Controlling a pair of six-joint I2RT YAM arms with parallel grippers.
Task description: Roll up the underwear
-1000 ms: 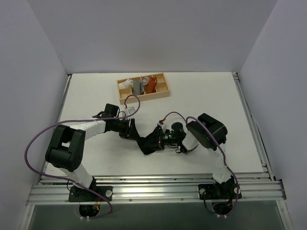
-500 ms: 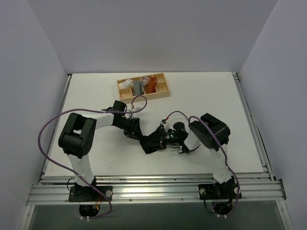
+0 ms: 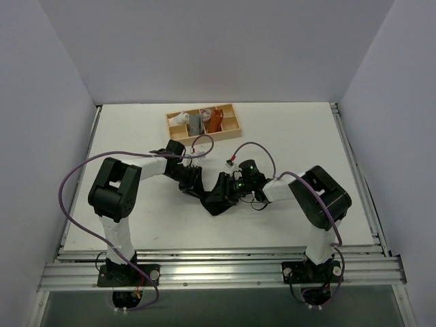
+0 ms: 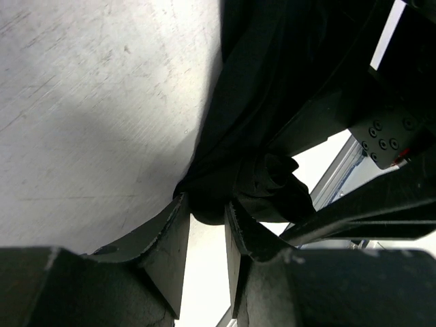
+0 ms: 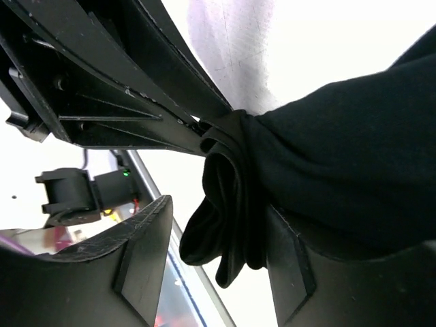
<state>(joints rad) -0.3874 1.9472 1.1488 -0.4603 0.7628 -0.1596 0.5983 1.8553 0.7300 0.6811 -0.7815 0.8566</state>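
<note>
Since 1 s ago your R arm [image 3: 321,199] has swung its elbow out to the right, and the L end effector [image 3: 193,179] has slid in toward the R end effector [image 3: 229,190]. Mid-desk [image 3: 306,143], a bit left of centre, the underwear [image 3: 215,199] lies bunched btw them. L is pinching one gathered end. R's fingers [image 5: 146,252] are spread, w/ a fold hanging btw them. By the far edge, the wooden tray [image 3: 204,139] holds white [image 3: 180,119], grey [image 3: 196,123] & orange-brown rolls [image 3: 214,121].
</note>
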